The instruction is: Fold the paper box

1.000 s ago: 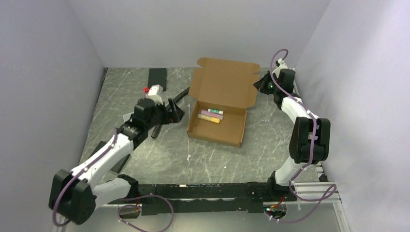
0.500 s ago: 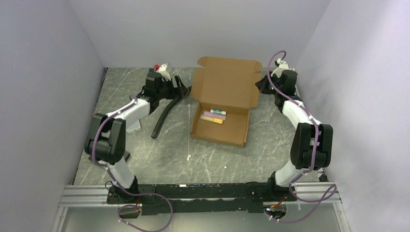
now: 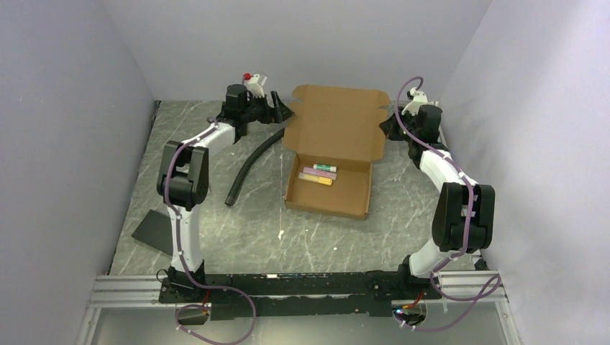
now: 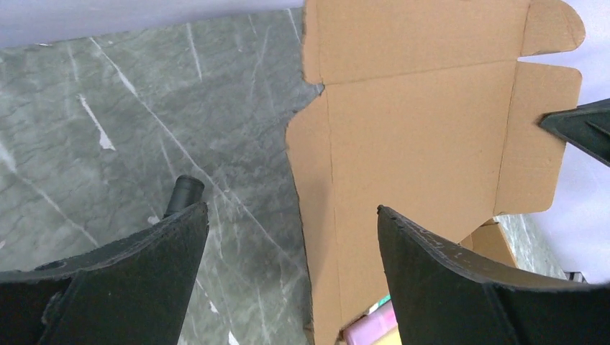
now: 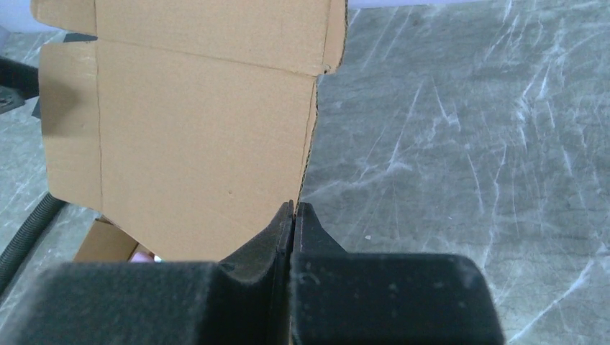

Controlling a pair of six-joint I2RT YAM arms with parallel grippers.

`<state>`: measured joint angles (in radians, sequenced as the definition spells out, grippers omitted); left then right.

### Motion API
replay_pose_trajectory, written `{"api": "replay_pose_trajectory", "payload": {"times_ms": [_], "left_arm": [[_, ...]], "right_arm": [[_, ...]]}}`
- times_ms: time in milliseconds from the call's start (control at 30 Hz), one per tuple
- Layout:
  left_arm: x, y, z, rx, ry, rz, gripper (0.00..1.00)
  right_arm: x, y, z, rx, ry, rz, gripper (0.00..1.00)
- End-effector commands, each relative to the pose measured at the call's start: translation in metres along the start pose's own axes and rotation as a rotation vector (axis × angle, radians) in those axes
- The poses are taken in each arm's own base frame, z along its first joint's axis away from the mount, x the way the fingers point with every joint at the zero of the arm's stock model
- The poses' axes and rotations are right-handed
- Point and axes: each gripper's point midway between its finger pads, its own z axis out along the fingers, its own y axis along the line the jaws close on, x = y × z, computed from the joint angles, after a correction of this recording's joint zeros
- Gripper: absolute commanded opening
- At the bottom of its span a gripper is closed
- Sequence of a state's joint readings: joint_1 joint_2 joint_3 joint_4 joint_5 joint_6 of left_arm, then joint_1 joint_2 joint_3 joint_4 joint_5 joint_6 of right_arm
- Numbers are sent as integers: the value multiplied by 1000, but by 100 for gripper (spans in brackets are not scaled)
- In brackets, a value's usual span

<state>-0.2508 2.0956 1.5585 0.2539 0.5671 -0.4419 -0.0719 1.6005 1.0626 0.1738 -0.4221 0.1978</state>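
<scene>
The grey, marble-veined worktop (image 3: 324,237) carries everything here. Toward its far side sits the paper box (image 3: 332,144), plain brown corrugated cardboard with a matte face. Its shallow rectangular tray lies flat and its lid stands up behind, with creased side flaps and rounded tabs at the top corners.

A black ribbed hose (image 3: 248,165) curves along the worktop left of the tray. A flat black sheet (image 3: 151,231) lies well apart at the near left.

The left pincer (image 4: 291,215) hovers at the lid's left edge with its black fingers spread wide. In its wrist view that edge stands between them, and I cannot tell whether they touch it.

The right pincer (image 5: 293,212) is at the lid's right side flap. Its fingers are pressed together and the flap's edge runs into the seam between the tips, seemingly nipped there.

Three small tubes (image 3: 316,172), pink, yellow and a pale one with a green cap, lie side by side in the tray. Any lettering on them is too small to read.
</scene>
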Motion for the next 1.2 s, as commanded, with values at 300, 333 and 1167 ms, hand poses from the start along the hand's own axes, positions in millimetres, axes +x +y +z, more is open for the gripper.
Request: {"api": "replay_pose_trajectory", "payload": {"times_ms": [300,333,1167], "left_arm": [[-7,-19,14,166,-25,-6,17],[-13,-24,8,165,-48,10,2],[13,-91,-78,-426,-454,342,0]], "right_arm": [[-29,25,-5,-47,-95,-148,0],[-30,26,-5,-42,-102,-153,0],[-39,89,-24,104,-338,-197,0]]}}
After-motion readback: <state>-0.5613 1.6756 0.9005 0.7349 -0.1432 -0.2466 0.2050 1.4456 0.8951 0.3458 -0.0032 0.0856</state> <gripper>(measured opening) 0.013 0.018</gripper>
